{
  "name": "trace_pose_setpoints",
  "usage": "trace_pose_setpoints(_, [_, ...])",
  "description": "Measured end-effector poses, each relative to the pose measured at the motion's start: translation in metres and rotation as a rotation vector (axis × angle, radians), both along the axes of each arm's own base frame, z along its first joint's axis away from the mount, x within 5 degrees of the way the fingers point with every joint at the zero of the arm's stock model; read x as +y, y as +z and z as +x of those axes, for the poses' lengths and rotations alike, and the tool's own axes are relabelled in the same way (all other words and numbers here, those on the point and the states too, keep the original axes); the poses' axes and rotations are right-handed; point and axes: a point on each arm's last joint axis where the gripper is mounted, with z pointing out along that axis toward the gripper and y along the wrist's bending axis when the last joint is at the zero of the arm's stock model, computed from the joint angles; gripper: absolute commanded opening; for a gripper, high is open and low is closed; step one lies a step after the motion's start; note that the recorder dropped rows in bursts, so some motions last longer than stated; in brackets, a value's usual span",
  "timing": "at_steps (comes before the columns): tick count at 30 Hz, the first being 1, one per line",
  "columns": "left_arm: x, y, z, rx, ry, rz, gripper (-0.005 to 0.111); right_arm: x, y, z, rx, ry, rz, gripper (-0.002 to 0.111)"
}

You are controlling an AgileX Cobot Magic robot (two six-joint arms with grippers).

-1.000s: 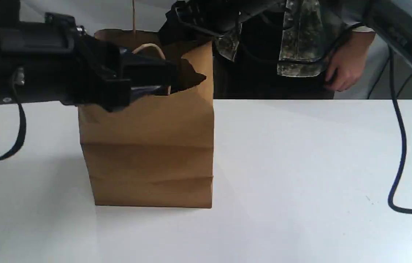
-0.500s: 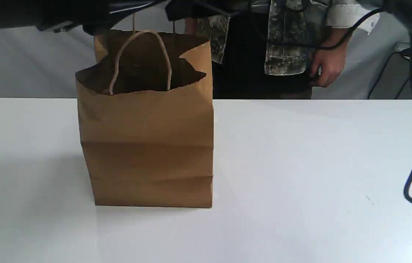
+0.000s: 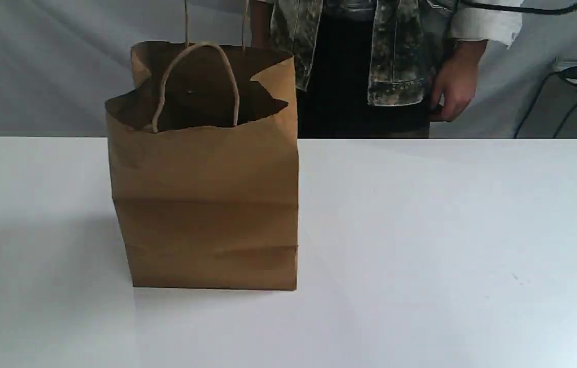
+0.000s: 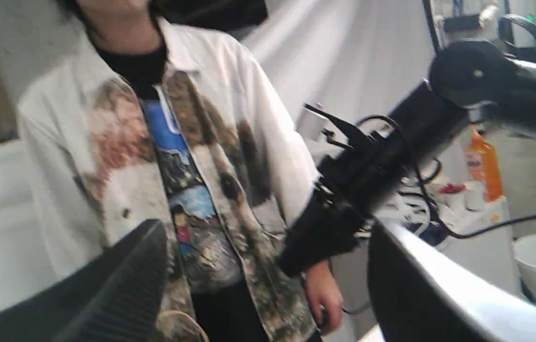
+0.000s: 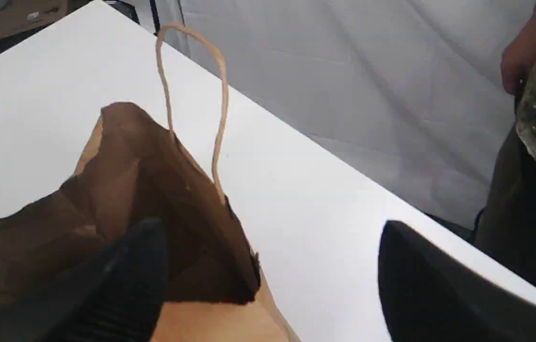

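— Where's the brown paper bag [image 3: 206,204]?

— Standing upright and open on the white table [image 3: 421,230], left of middle. Your right gripper [image 5: 270,228] hangs over its mouth, not touching it, fingers spread wide and holding nothing. Your left gripper [image 4: 265,225] is splayed and empty too, aimed at the person [image 4: 177,156] behind the table.

— How would it handle?

— Light, thin and easily creased or torn, I'd judge. The twisted-paper handles [image 3: 205,43] look the soundest place to pinch; the rim would crumple.

— Any print?

— None you can read. The faces you can see are plain.
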Motion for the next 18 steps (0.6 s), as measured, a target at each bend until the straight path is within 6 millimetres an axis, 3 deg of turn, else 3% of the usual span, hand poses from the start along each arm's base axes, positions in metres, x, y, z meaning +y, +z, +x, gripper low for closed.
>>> trace_pose_setpoints(7, [0.014, 0.019, -0.033, -0.104, 0.024, -0.039, 0.063, -0.012, 0.026, -0.02, -0.034, -0.057, -0.062, 0.063])
trace_pose_setpoints(10, [0.019, 0.025, -0.046, -0.139, 0.024, -0.052, 0.063, -0.021, 0.048, -0.035, -0.08, -0.09, -0.069, 0.063])
trace_pose_setpoints(13, [0.026, 0.031, -0.065, -0.187, 0.024, -0.071, 0.062, -0.029, 0.075, -0.058, -0.141, -0.128, -0.071, 0.063])
trace_pose_setpoints(18, [0.039, 0.022, -0.099, -0.237, 0.025, -0.096, 0.062, -0.049, 0.126, -0.111, -0.272, -0.222, -0.083, 0.063])
